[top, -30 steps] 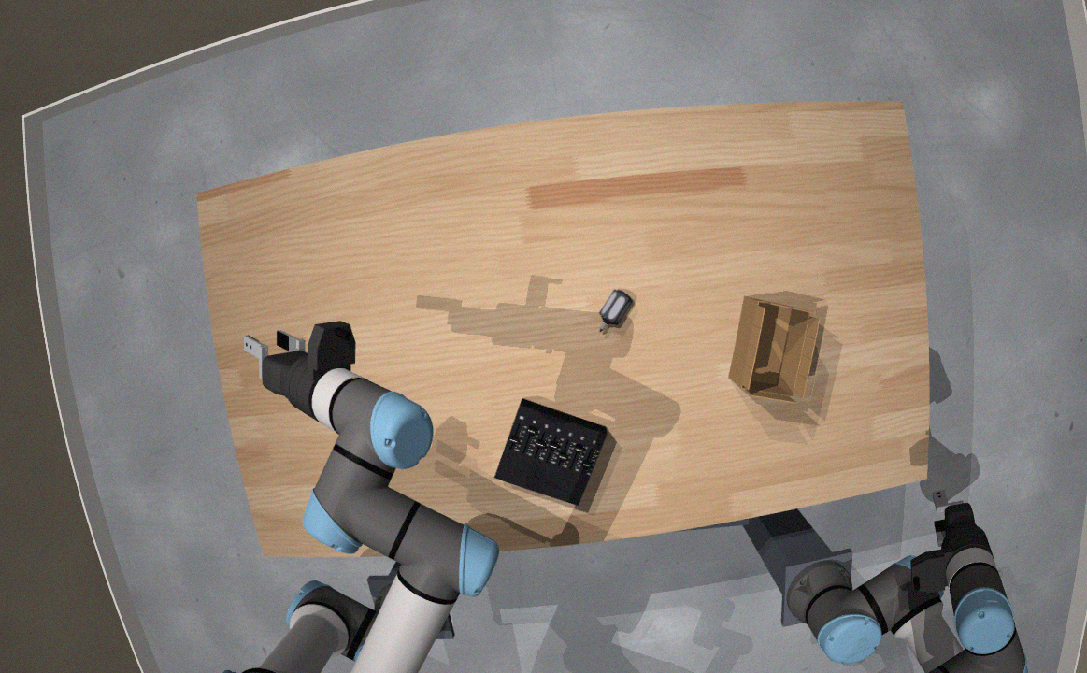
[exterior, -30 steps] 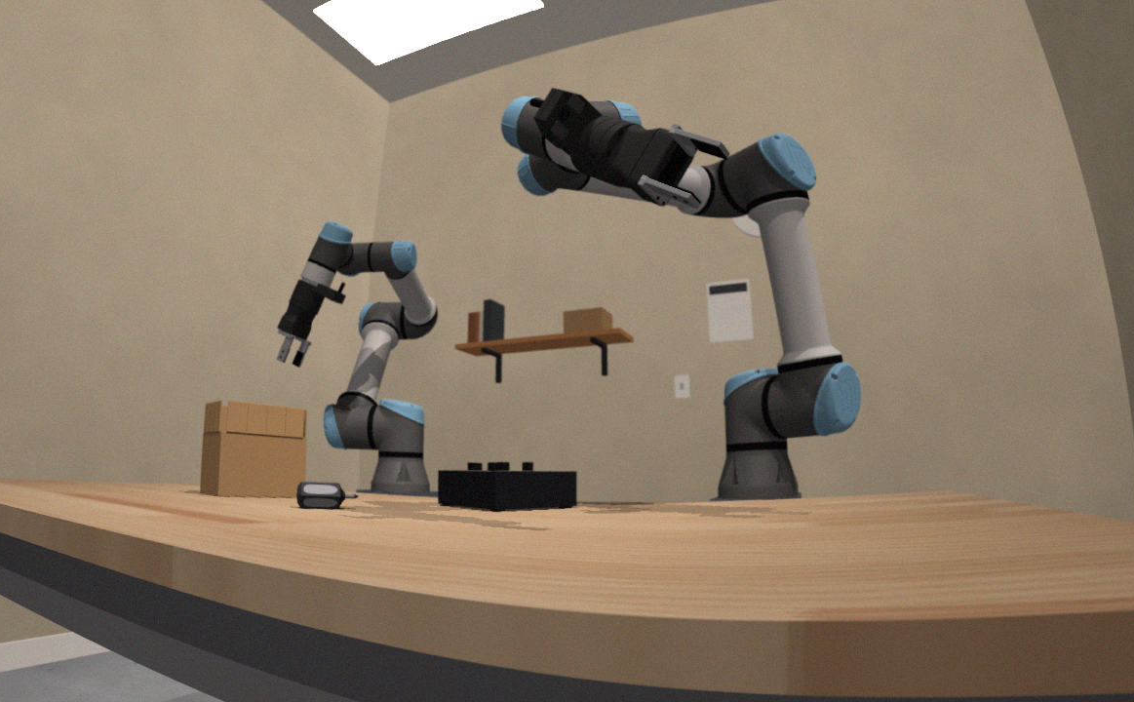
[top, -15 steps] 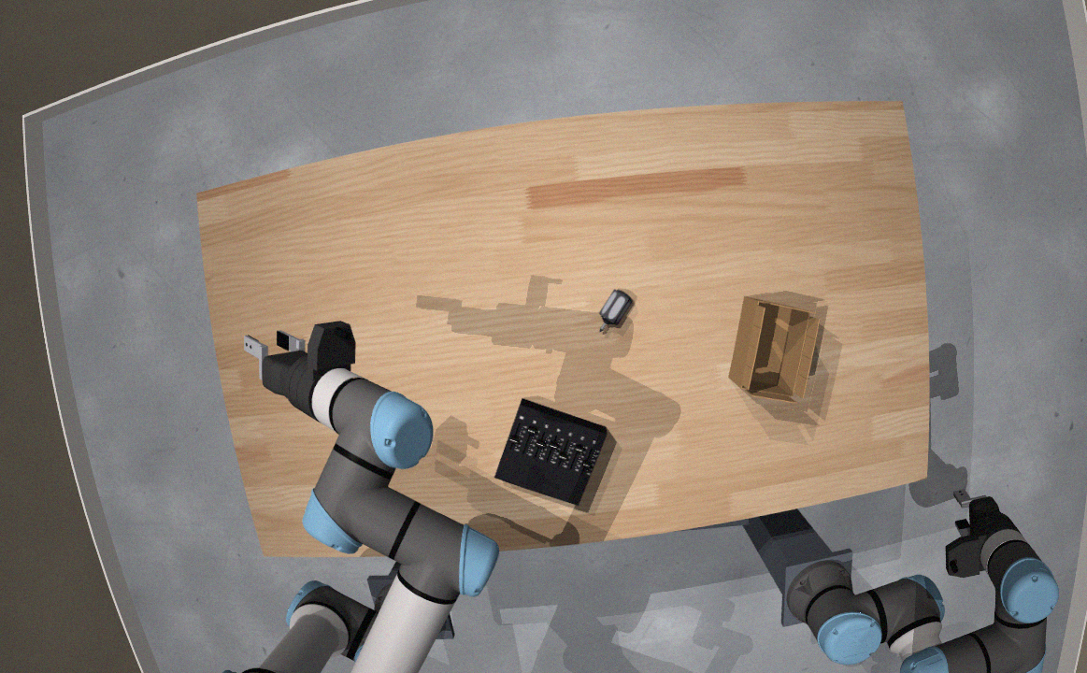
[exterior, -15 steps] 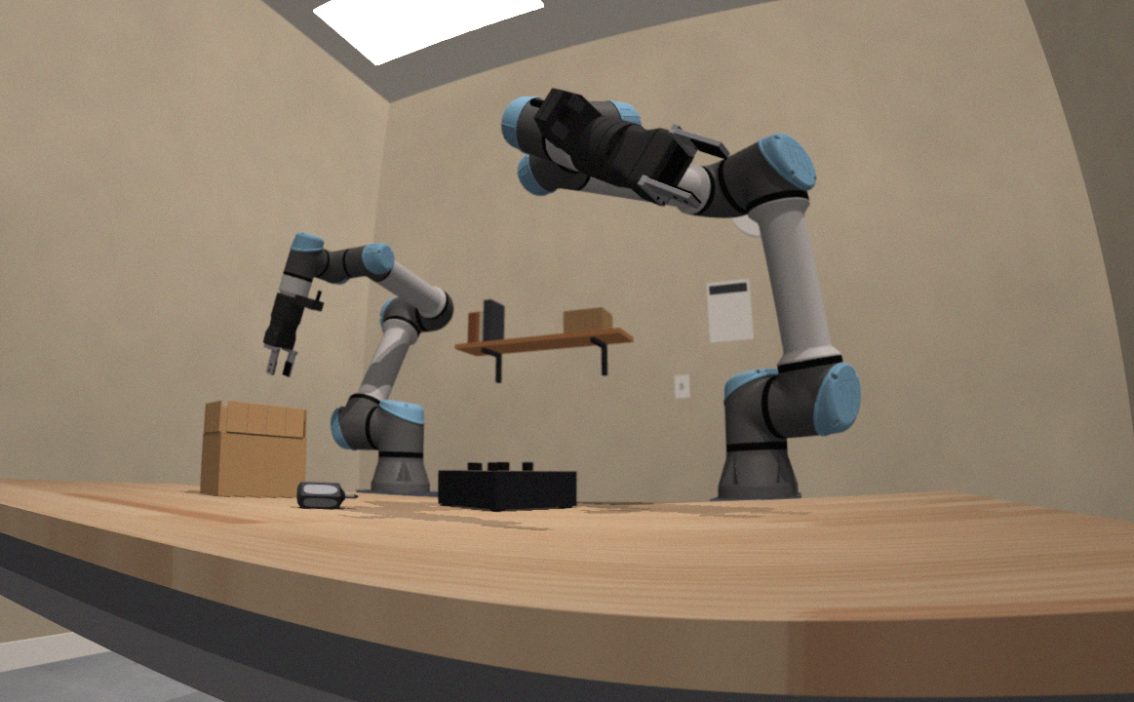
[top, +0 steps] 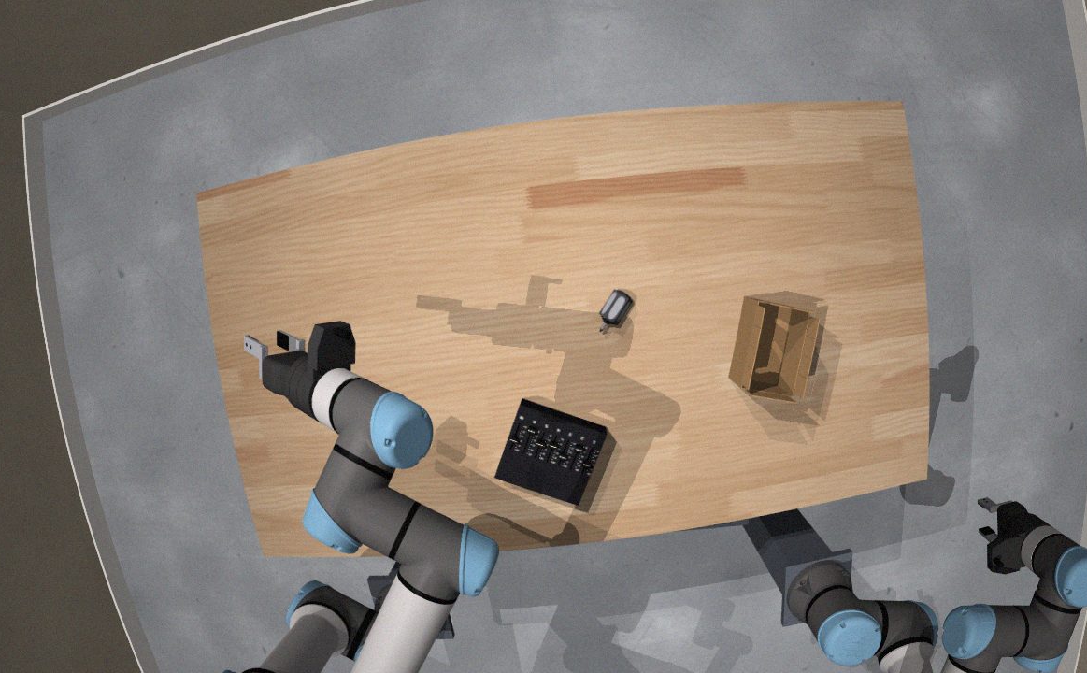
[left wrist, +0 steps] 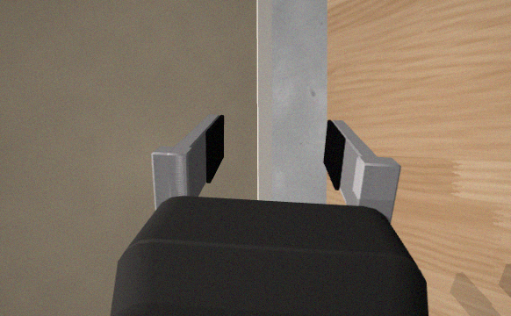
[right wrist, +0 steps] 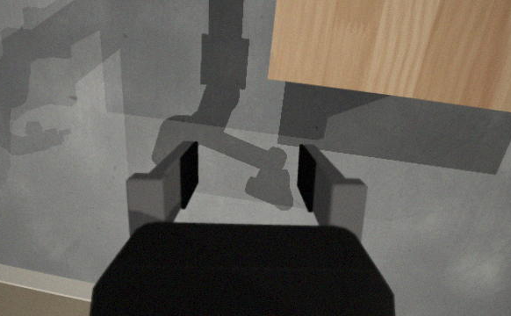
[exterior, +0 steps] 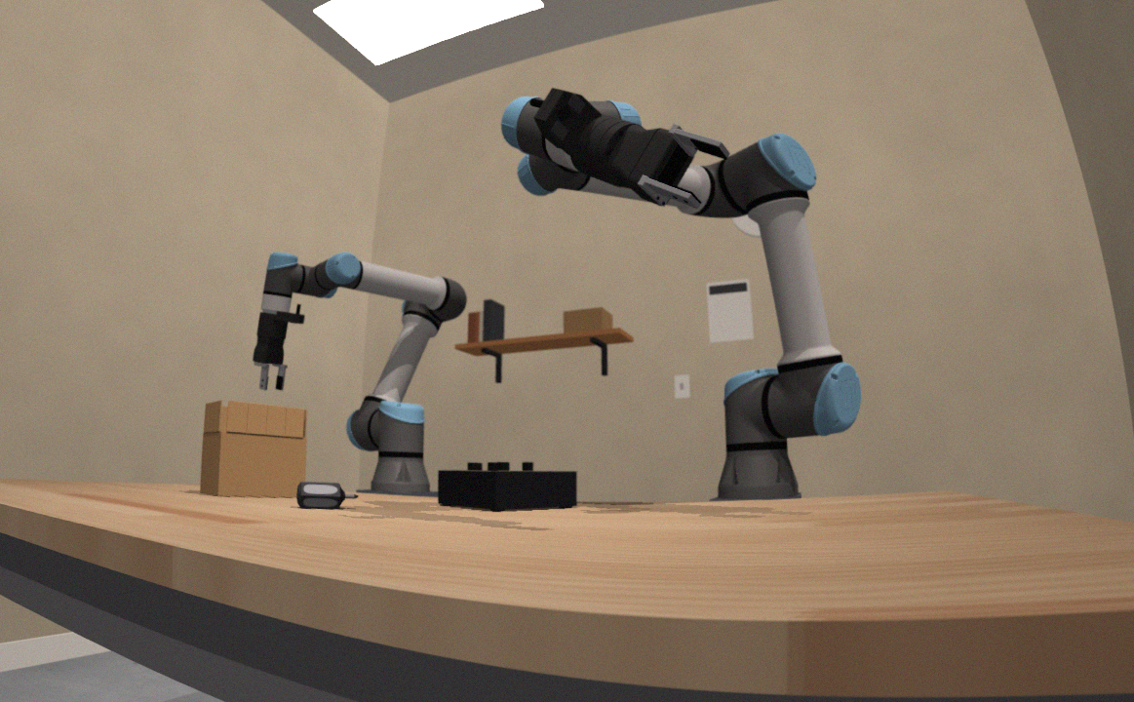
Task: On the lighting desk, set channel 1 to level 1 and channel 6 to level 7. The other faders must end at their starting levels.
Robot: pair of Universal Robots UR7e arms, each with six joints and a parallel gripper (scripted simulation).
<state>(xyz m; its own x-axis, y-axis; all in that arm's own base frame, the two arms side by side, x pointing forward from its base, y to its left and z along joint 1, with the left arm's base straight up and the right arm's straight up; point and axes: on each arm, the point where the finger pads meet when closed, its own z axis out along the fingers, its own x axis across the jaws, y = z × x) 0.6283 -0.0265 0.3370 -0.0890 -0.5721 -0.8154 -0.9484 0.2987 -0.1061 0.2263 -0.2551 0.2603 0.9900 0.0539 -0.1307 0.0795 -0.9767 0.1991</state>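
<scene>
Ideally, bring one wide-open, unloaded hand [top: 272,344] [exterior: 684,170] [left wrist: 274,151] [right wrist: 248,175] straight above the black box-shaped lighting desk [top: 549,485] [exterior: 535,490], around six o'clock on the wooden counter [top: 655,242] [exterior: 641,559] [left wrist: 435,110] [right wrist: 348,53], then nudge single faders gently.

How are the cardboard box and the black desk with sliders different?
The cardboard box is brown, but the black desk is black. The box stands taller; the desk is lower. The box is open on top, while the desk has little sliders there. Both sit on the wooden table.
</scene>
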